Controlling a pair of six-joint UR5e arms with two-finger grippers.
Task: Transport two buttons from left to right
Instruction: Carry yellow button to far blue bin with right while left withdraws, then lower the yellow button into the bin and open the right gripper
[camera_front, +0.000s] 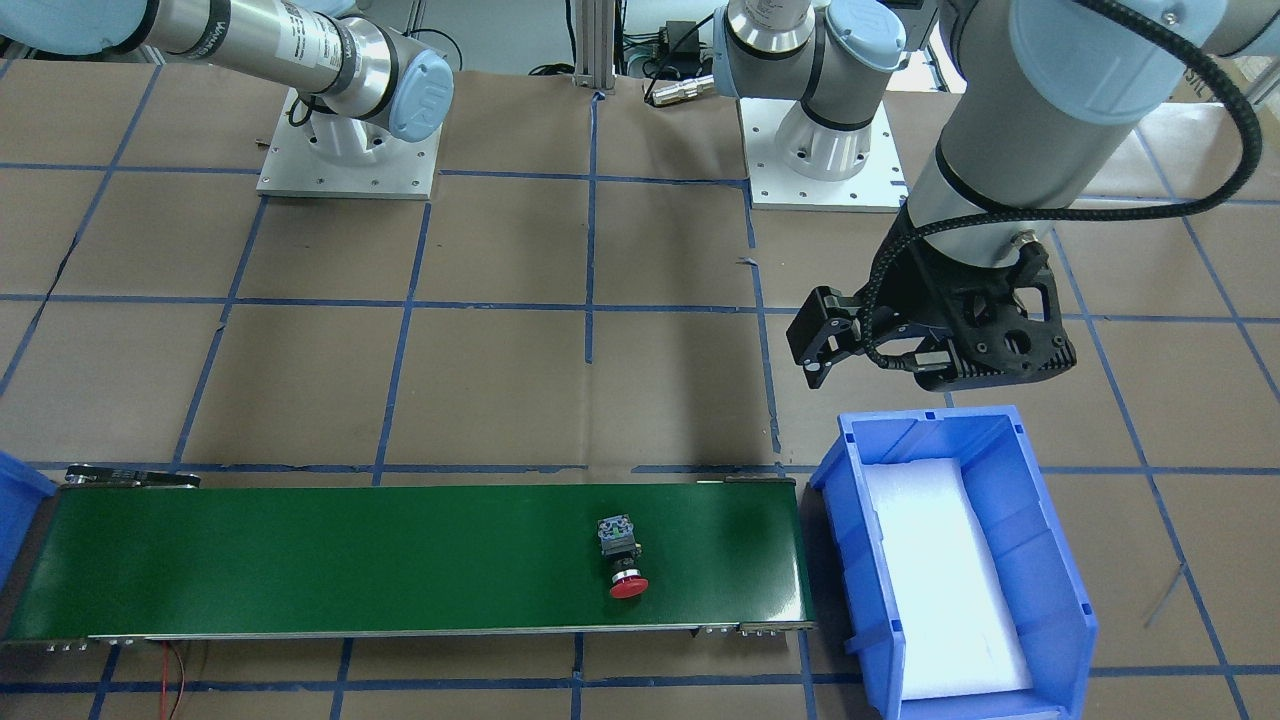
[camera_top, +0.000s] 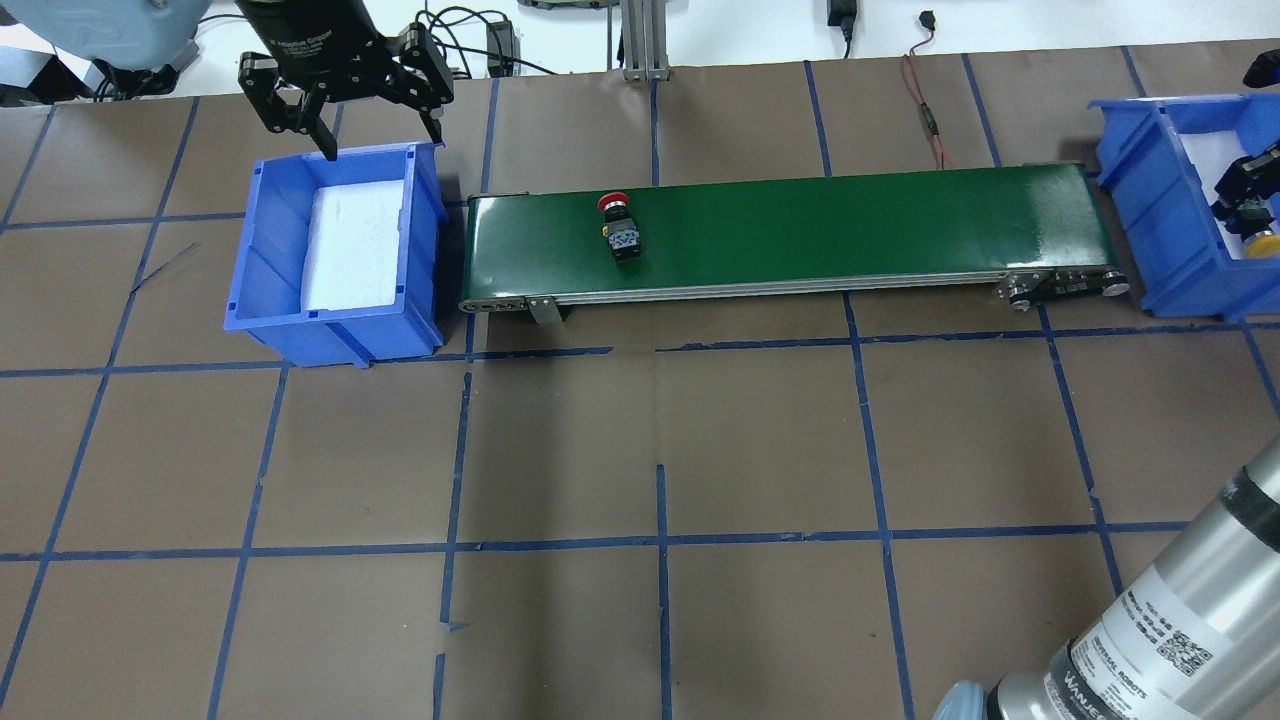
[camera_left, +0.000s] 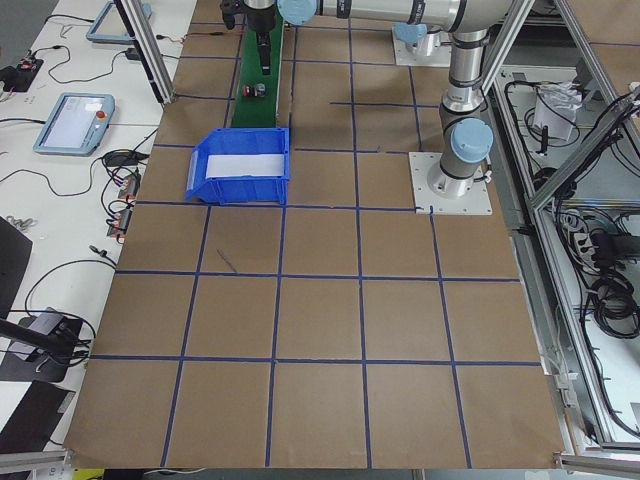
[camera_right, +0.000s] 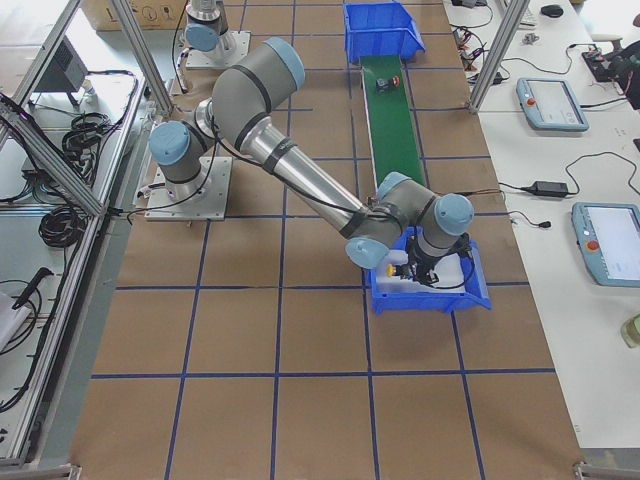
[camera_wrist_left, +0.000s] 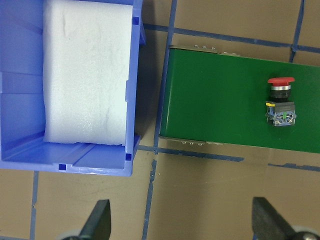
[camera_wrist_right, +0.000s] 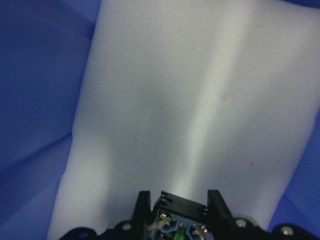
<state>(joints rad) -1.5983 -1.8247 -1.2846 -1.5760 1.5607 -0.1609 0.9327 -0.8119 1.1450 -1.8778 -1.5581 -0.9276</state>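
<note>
While one red button (camera_front: 623, 560) lies on belt (camera_front: 300, 560) | right fingers (camera_wrist_right: 216, 205) grasp one yellow button (camera_top: 1262, 241) | left fingers (camera_wrist_left: 98, 222) spread

Green conveyor belt (camera_top: 800, 235) lay across a brown-papered bench (camera_top: 660, 430) gridded with blue tape (camera_top: 660, 540), a blue bin (camera_top: 262, 250) lined with white foam (camera_top: 355, 250) stood just off the belt's left end, a second blue bin (camera_top: 1150, 200) sat off its right end, a thin wire (camera_top: 925, 100) trailed beyond the belt.
</note>
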